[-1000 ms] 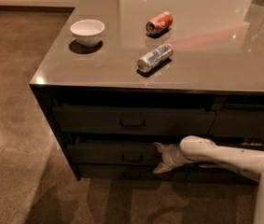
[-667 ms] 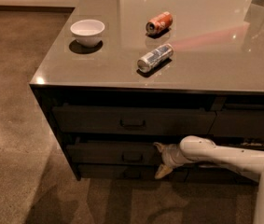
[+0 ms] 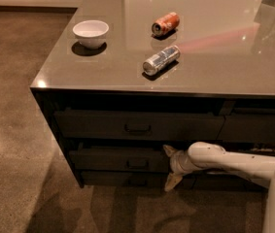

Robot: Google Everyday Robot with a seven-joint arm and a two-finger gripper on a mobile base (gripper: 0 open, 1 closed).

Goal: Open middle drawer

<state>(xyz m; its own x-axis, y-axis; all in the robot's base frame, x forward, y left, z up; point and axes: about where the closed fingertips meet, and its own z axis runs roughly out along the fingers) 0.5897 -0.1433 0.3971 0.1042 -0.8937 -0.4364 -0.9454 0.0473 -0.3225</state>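
Observation:
The middle drawer (image 3: 112,159) is the dark front second from the top in the left stack, with a small bar pull (image 3: 138,163) at its centre. It looks pushed in, level with the other fronts. My gripper (image 3: 170,166) is at the right end of that drawer front, to the right of the pull. Its two pale fingers are spread, one above the other: the upper fingertip (image 3: 168,151) is at the drawer's top edge and the lower one (image 3: 172,181) is near the bottom drawer. It holds nothing. My white arm (image 3: 234,163) reaches in from the right.
The taller top drawer (image 3: 103,124) has the same pull, and the bottom drawer (image 3: 112,179) sits near the floor. A narrower stack (image 3: 258,127) is to the right. On the counter top (image 3: 214,76) are a white bowl (image 3: 91,33), an orange can (image 3: 165,24) and a silver can (image 3: 161,59), both lying down.

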